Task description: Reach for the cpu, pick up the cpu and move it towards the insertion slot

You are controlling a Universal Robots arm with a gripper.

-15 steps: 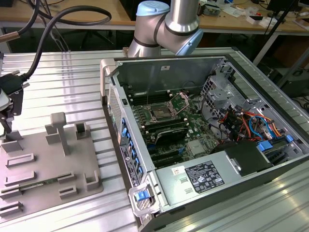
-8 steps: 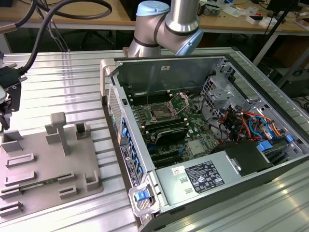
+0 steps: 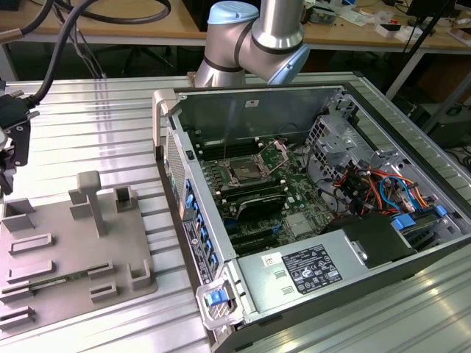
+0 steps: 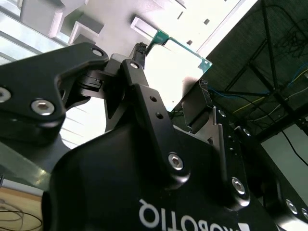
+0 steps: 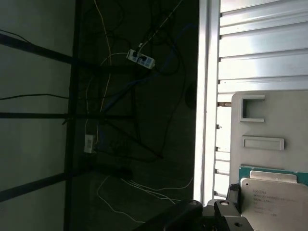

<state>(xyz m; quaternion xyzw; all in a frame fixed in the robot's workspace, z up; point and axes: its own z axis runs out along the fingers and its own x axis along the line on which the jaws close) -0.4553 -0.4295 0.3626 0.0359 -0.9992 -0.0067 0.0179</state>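
Note:
The cpu (image 4: 180, 60), a flat square chip with a pale metal top and a thin green rim, sits between the black fingers of my gripper (image 4: 171, 67), which is shut on it. In the first wrist view the cpu (image 5: 272, 192) shows its silvery plate beside one finger (image 5: 234, 191), over the grey fixture plate (image 5: 269, 120). In the exterior view my gripper (image 3: 9, 147) hangs at the far left edge, above that plate's corner. The insertion slot (image 3: 243, 173), a shiny metal frame with a dark centre, lies on the green board inside the open computer case, well to the exterior view's right of the gripper.
The grey fixture plate (image 3: 73, 250) carries raised blocks and a post (image 3: 92, 195). The open case (image 3: 165, 110) has tall metal walls, a power supply (image 3: 302, 268) at its front and coloured cables (image 3: 375, 187) at its right. The arm's base and shoulder stand behind the case.

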